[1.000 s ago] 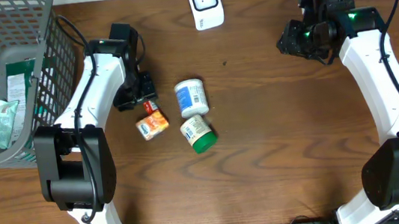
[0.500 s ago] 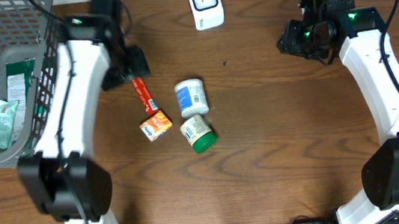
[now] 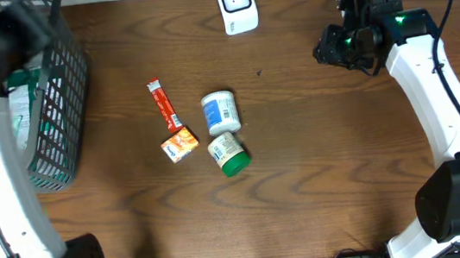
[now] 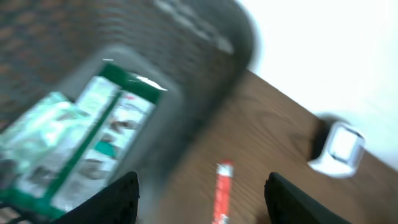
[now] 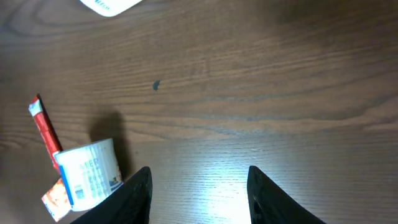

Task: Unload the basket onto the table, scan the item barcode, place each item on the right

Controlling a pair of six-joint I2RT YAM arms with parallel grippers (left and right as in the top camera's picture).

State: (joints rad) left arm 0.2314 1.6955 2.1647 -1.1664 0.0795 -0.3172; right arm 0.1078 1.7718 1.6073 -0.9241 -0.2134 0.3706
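Left end effector (image 4: 200,183) – released, fingers (image 4: 118,200) apart with nothing between them. It is up above the gray mesh basket (image 3: 62,105) at the left end of the tabletop (image 3: 331,178). The left wrist view is blurred. Green-and-white packets (image 4: 112,124) lie inside the basket.

Right end effector (image 5: 199,174) – also released and empty. It is raised over bare wood at the right rear, well apart from every item.

White barcode scanner (image 3: 236,4) sits at the rear centre edge of the tabletop, nothing near it.

The items lie in a loose cluster at mid-tabletop, none grasped:
- red stick packet (image 3: 163,106), flat and diagonal, its lower end just beside the orange box
- small orange box (image 3: 178,144), left of the jars
- white bottle with blue label (image 3: 220,112), on its side
- green-capped jar (image 3: 229,153), on its side, just in front of the white bottle; can't tell if they touch

The right wrist view shows the stick, white bottle and orange box at lower left, and a corner of the scanner at the top edge.
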